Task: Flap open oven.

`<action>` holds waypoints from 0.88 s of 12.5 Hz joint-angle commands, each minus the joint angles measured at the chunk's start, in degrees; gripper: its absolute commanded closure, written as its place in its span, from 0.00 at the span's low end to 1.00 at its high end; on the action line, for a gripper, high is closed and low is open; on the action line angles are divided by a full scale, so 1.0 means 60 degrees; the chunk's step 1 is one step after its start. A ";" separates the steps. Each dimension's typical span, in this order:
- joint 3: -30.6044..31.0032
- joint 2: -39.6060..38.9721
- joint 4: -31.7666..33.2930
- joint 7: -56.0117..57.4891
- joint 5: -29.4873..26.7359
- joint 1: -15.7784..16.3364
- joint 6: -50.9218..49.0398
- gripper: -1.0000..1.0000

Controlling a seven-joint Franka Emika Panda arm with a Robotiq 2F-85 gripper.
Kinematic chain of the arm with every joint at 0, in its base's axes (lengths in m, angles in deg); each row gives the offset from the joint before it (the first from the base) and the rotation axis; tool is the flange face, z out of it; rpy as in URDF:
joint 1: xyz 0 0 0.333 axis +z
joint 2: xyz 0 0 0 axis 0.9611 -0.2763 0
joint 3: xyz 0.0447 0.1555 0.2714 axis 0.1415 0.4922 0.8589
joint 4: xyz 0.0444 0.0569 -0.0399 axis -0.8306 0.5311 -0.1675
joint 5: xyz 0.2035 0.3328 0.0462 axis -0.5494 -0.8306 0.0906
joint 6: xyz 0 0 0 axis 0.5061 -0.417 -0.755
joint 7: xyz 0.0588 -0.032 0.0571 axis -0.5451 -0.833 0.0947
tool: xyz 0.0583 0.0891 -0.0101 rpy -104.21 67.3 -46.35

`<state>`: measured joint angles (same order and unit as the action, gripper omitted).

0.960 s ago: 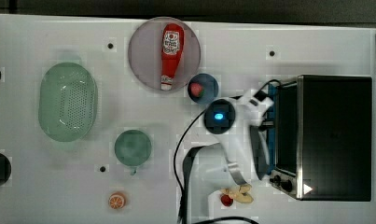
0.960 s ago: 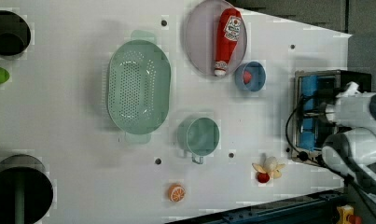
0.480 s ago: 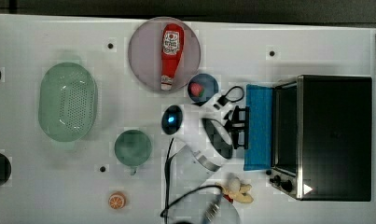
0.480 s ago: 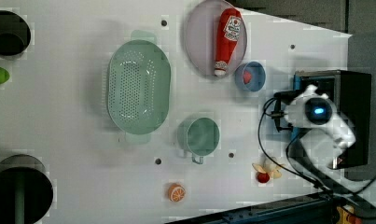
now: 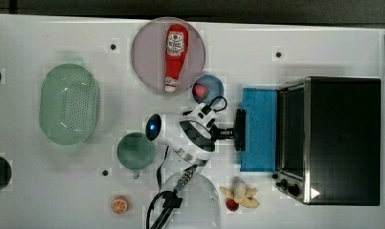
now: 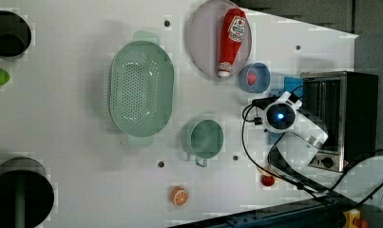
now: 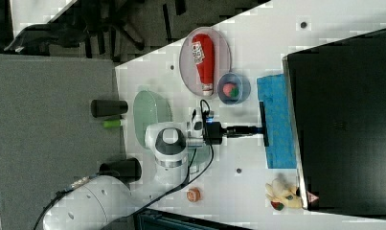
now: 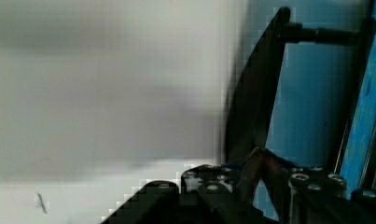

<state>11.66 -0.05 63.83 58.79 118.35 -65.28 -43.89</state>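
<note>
Your black toaster oven (image 5: 340, 138) sits at the top view's right edge of the white bench (image 5: 285, 33). Its blue-tinted glass door (image 5: 259, 129) lies folded down flat, pointing toward the top view's left, with the cavity open behind it. The dark bar handle (image 5: 239, 130) runs along the door's free edge. Your end effector (image 5: 233, 131) reaches level to that handle; its fingers are closed around the bar. Judging by this, the flap looks fully open, so your next move is likely to let go and draw straight back. Just beside the arm sit a small blue bowl (image 5: 208, 89) holding red fruit and a green cup (image 5: 135, 150); a ketchup bottle (image 5: 176, 52) lies on a plate (image 5: 144, 52).
</note>
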 commanded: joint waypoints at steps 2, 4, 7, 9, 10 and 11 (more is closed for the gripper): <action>-0.0233 0.0900 -0.0081 -0.0541 -0.0370 -0.0060 0.0743 0.82; -0.0234 0.1707 -0.0083 -0.0540 -0.1644 -0.0145 0.0849 0.82; -0.0222 0.2984 -0.0075 -0.0539 -0.4400 -0.0162 0.0685 0.82; -0.0207 0.3746 -0.0075 -0.0540 -0.5615 -0.0158 0.0371 0.82; -0.0207 0.4111 -0.0074 -0.0539 -0.6113 -0.0158 0.0136 0.82; -0.0208 0.4492 -0.0081 -0.0539 -0.6647 -0.0158 -0.0190 0.82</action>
<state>11.00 27.50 63.16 58.13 79.93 -65.94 -43.25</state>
